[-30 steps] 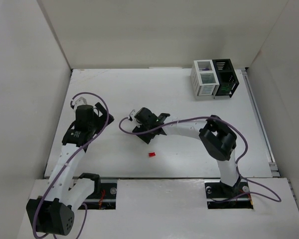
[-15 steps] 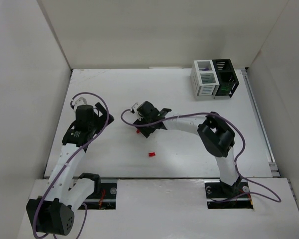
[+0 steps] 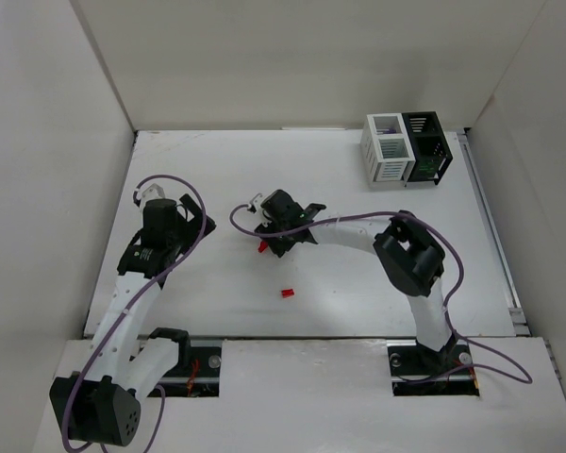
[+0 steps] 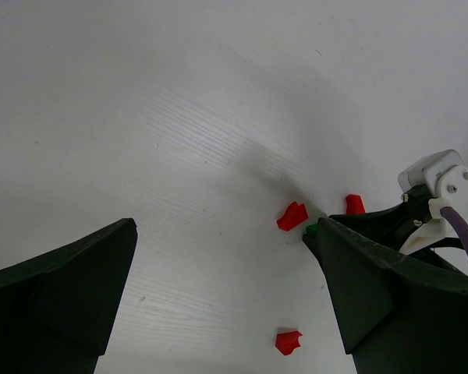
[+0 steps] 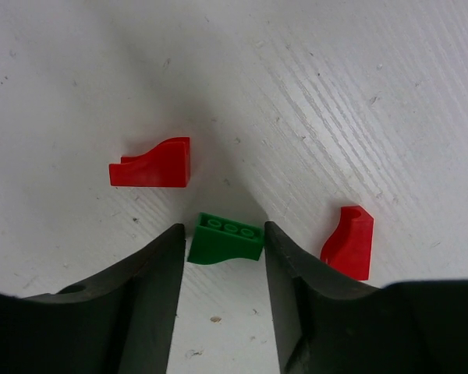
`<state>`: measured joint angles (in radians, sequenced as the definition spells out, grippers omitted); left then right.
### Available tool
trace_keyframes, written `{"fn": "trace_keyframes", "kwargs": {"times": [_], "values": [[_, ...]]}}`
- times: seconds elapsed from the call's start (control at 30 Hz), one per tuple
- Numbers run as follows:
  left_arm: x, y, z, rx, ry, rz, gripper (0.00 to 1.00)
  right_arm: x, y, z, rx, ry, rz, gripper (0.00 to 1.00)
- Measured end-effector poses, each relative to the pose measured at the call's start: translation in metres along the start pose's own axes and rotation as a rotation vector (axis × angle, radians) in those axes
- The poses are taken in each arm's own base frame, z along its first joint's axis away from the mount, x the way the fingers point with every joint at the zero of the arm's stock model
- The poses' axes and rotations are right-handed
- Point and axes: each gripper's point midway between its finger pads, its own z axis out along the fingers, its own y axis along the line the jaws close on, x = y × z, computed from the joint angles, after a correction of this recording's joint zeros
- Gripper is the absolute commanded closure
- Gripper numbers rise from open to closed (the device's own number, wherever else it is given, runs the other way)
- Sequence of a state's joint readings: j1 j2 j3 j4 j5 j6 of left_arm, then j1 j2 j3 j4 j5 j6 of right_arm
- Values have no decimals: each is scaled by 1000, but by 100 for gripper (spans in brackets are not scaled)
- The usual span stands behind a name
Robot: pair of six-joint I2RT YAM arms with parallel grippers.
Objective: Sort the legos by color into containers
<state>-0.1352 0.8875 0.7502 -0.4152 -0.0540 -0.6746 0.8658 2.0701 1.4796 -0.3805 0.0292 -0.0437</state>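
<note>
Right wrist camera shows what the overhead hides: the green lego (image 5: pixel 226 240) sits between the right gripper (image 5: pixel 223 231) fingers. One touches, the other is maybe a hair off; clamped or not, can't tell. Red legos (image 5: pixel 150 164) flank it. Left gripper (image 4: pixel 218 234) gapes wide. Containers (image 3: pixel 387 170) sit at the far-right corner, with bare table (image 3: pixel 358 198) between.

The containers (image 3: pixel 406 149) sit joined side by side at the tabletop's (image 3: pixel 217 160) far right corner. Near the tabletop's middle, a brick (image 5: pixel 227 238) lies between the fingers (image 5: pixel 152 292) of my right tool (image 5: pixel 224 243), with a second brick (image 5: pixel 151 164) and a third brick (image 5: pixel 349 241) flanking it, just apart. A lone brick (image 3: pixel 286 293) lies nearer the near edge.
</note>
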Motion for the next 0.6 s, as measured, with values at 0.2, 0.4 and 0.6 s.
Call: {"fn": "trace_keyframes", "kwargs": {"times": [0.2,0.4,0.6], "values": [[0,0,0,0,0,0,0,1,-1,-2,2,0,14,61],[0,0,1,-2,2,0,0,-17,-17,-25,-3,-56,50,62],[5,3,16,-35,33,7,0,-52,-87,-88,51,-214,164,62]]}}
